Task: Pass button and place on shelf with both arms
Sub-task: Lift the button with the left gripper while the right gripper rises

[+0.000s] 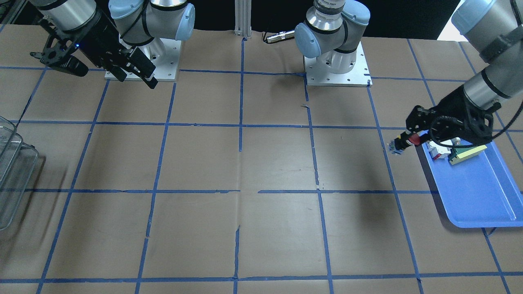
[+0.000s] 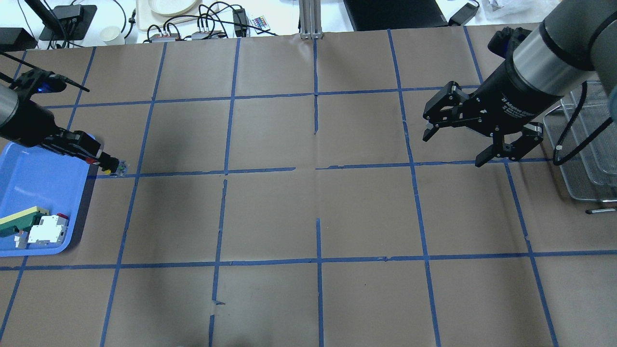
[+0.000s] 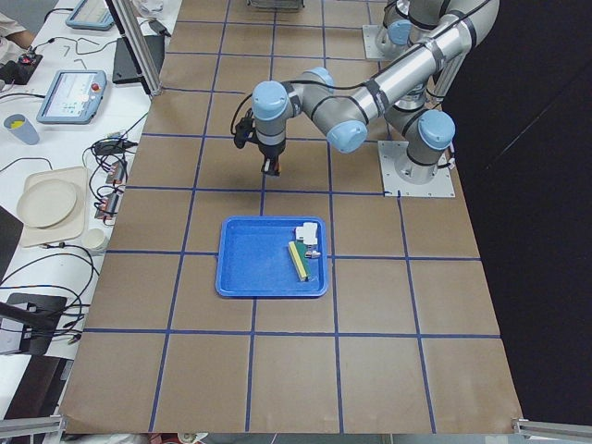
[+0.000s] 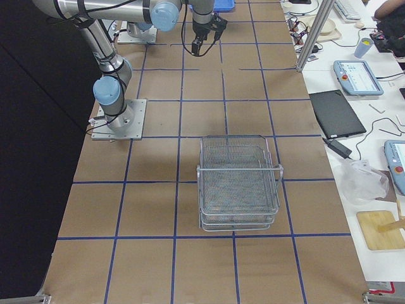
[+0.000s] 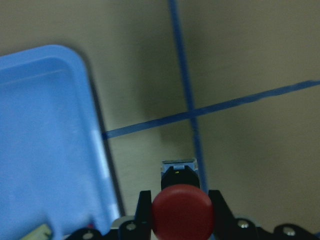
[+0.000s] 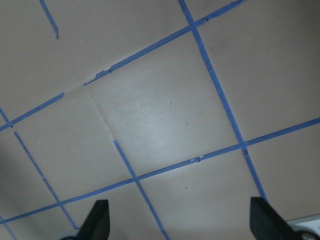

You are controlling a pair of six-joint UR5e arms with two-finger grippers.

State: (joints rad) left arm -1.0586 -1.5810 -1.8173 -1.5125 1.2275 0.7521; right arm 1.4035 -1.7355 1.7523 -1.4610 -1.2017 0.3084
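My left gripper [image 2: 102, 162] is shut on the button [image 2: 114, 167] and holds it above the table, just past the rim of the blue tray. In the left wrist view the button's red cap [image 5: 182, 211] sits between the two fingers [image 5: 144, 210], its body pointing away. In the front view the gripper [image 1: 407, 141] carries the button [image 1: 413, 140] at the right. My right gripper [image 2: 454, 148] is open and empty, hovering near the wire-mesh shelf [image 2: 585, 144]. It also shows in the front view [image 1: 137, 79]. The right wrist view [image 6: 180, 225] shows only bare table between the fingers.
The blue tray [image 2: 33, 188] at the table's left end holds a white-and-red block [image 2: 48, 229] and a green-and-yellow piece [image 2: 19, 219]. The shelf also shows in the front view [image 1: 12, 175] and the right side view [image 4: 239, 183]. Brown paper with blue tape lines covers the table.
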